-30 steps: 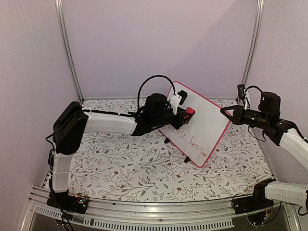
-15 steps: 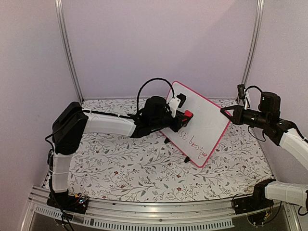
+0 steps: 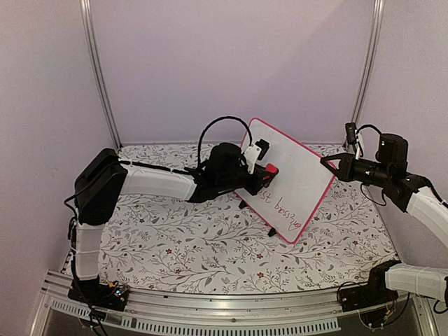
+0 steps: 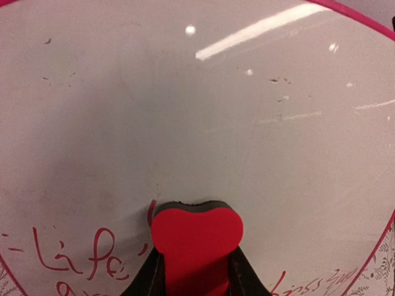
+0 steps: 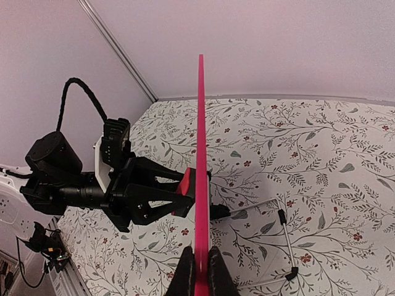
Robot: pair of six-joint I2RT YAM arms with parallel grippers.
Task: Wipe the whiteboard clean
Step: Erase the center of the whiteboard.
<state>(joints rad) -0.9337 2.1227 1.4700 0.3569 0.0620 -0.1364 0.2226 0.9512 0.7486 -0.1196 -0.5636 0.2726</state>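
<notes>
The whiteboard point(image 3: 290, 175) stands tilted on the table, white with a red-pink frame and red handwriting along its lower part. My left gripper point(image 3: 264, 173) is shut on a red eraser point(image 3: 270, 169) and presses its dark felt edge against the board's face. In the left wrist view the eraser point(image 4: 196, 243) sits between the fingers, with writing point(image 4: 86, 259) on both sides of it. My right gripper point(image 3: 327, 163) is shut on the board's right edge. In the right wrist view the board's edge point(image 5: 200, 154) runs upright between the fingers point(image 5: 217, 277), with the left gripper point(image 5: 179, 197) to its left.
The floral tablecloth point(image 3: 182, 245) covers the table. The board's wire stand with black feet point(image 5: 285, 246) rests behind it. Metal frame posts point(image 3: 98, 77) stand at the back corners, and an aluminium rail point(image 3: 210, 311) runs along the near edge.
My left gripper has slid the eraser a little to the left across the board. The right arm and the board have stayed in place.
</notes>
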